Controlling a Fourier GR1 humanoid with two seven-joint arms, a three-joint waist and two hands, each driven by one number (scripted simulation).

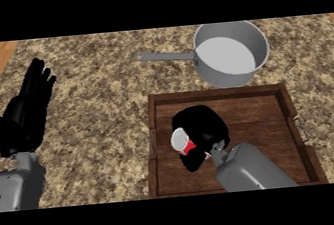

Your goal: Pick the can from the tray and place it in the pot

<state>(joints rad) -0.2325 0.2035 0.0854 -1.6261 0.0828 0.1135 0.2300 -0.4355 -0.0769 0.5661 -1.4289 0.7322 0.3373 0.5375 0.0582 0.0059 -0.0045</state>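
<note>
right hand (201,126) grasping cylindrical can (182,141) | wooden tray (225,95) | left hand (30,104) released

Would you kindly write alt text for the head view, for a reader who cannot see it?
The robot's right hand curls round a red and white can over a wooden tray. A grey pot sits beyond the tray, and the left hand rests open at the left.

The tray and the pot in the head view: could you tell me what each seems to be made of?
The tray looks like dark brown wood with a matt finish: plank seams and grain show. The pot looks like brushed grey metal, its pale inside smooth; it could be steel or aluminium.
</note>
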